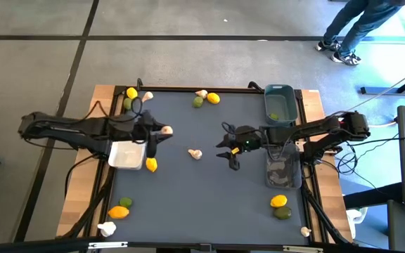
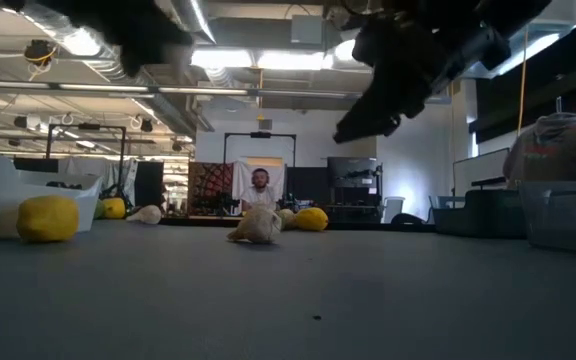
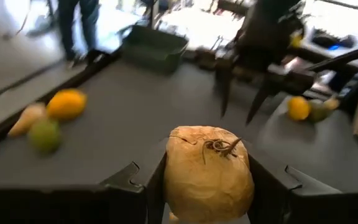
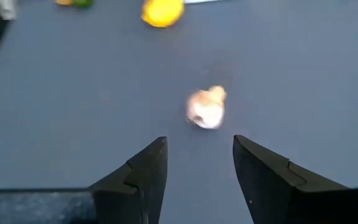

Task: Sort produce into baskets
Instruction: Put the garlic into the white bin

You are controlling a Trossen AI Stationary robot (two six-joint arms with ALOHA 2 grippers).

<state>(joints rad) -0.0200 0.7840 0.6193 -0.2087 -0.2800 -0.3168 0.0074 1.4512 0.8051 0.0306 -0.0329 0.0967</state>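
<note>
My left gripper (image 1: 163, 131) is shut on an off-white garlic bulb (image 3: 209, 171) just past the far right corner of the white basket (image 1: 121, 156). My right gripper (image 1: 228, 153) hangs open above the table's middle. A second garlic bulb (image 4: 207, 109) lies on the table a little ahead of its fingers, toward the left. The blue-grey basket (image 1: 280, 91) stands at the far right with a lime (image 1: 273, 117) inside. The dark grey basket (image 1: 283, 176) is just nearer than it. A lemon (image 1: 151, 164) rests against the white basket's right side. My left gripper pinches the garlic bulb by its two opposite sides (image 3: 166, 180) between its two fingers. The fingers come from the table's left, slanting slightly down. The bulb's root end (image 3: 219, 146) faces away from the gripper, and the bulb is lifted clear of the table.
Produce lies in small groups: lemon, lime and garlic at the far left corner (image 1: 131, 93), at the far middle (image 1: 207, 98) and at the near left (image 1: 119, 211). A lemon and lime (image 1: 280, 202) and a garlic (image 1: 305, 230) sit near right. A person stands beyond the table.
</note>
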